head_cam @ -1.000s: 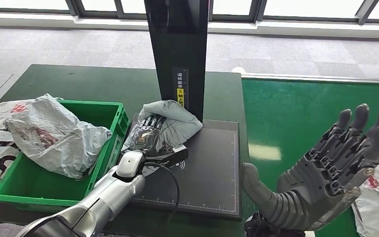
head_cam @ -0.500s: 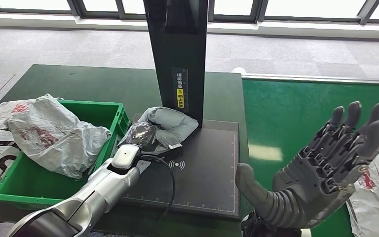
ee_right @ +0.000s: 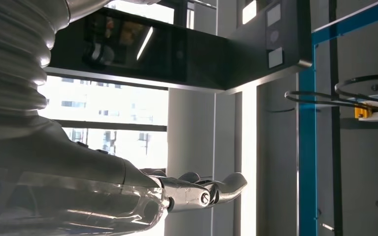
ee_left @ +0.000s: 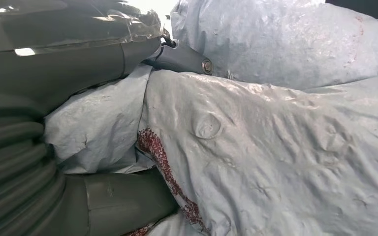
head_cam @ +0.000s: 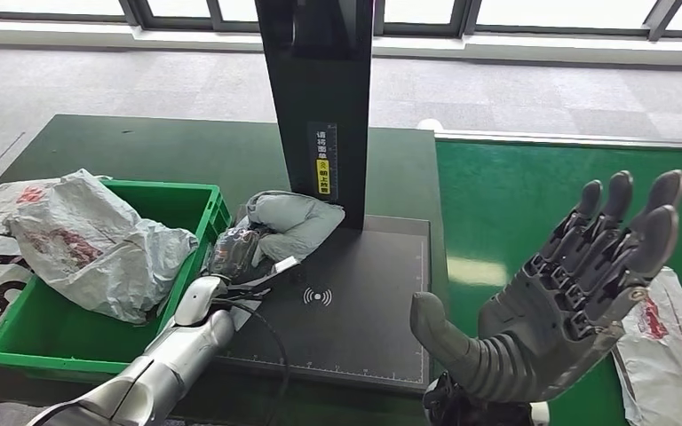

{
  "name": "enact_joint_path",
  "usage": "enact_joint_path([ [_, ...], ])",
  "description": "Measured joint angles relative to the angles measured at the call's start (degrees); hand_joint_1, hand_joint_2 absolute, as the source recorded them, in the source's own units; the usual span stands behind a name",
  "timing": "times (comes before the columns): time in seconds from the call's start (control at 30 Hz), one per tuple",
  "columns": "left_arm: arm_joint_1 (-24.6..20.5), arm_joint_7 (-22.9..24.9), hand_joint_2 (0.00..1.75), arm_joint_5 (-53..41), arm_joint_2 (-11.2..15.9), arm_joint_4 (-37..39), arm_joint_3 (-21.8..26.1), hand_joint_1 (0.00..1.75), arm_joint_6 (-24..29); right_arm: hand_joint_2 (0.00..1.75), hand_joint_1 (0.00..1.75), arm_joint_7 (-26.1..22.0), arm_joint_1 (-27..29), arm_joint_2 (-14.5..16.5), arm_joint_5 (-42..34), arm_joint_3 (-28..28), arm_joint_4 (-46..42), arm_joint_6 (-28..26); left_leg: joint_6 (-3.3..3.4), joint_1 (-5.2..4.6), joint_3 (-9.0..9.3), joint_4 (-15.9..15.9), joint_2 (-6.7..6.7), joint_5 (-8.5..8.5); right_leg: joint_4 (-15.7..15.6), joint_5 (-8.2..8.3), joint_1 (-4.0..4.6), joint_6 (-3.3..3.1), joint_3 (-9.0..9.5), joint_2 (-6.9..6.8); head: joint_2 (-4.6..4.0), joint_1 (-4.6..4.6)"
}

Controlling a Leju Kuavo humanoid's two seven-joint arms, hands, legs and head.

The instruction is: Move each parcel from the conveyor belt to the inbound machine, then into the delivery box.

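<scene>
Gripping crinkled grey plastic parcel (head_cam: 297,222): left robot hand (head_cam: 235,251).

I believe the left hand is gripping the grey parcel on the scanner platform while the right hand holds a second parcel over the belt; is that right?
Not quite. The left hand does grip the grey parcel on the scanner platform, but the head view shows the right hand holding nothing, fingers spread. The second parcel lies on the green belt.

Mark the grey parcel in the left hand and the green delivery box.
grey parcel (head_cam: 297,224): head view, its bulging middle.
left hand (head_cam: 233,251): head view, its back.
green delivery box (head_cam: 162,190): head view, far rim.
</scene>
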Motion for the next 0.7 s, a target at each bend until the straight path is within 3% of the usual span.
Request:
enact_joint_path([
  [0.2,1.2,-1.4,1.75,0.8,0.0,-1.1,1.6,1.75,0.9,1.75,0.00,-0.1,-0.2,0.0,0.0,0.2,0.5,0.0,-0.01,0.00,-0.18,0.0,-0.01,-0.01,0.0,0.00,0.00,0.00,-0.18,-0.02,0.00,0.00],
  [0.37,4.5,-15.2,1.75,11.4,-1.0,-6.4,5.6,1.75,2.3,1.75,0.00,-0.1,0.0,0.0,0.1,0.4,0.7,0.0,-0.01,0.00,-0.39,0.0,0.03,0.00,0.0,0.03,-0.01,-0.03,-0.48,0.03,0.00,0.00],
  [0.47,8.7,-20.3,1.75,16.7,-1.8,-14.6,7.6,1.75,1.8,1.75,0.00,-0.1,0.2,0.0,0.1,0.4,0.7,0.0,-0.02,0.00,-0.61,0.0,0.03,0.01,0.0,0.04,0.00,-0.04,-0.68,0.04,0.00,0.00],
  [0.7,18.0,-24.8,1.75,27.4,-3.5,-37.8,8.2,1.75,-0.5,1.75,0.00,0.0,0.4,0.0,0.1,0.4,0.7,0.0,-0.02,0.00,-1.01,0.0,0.01,-0.01,0.0,0.03,-0.03,-0.03,-1.04,0.03,0.00,0.00],
])
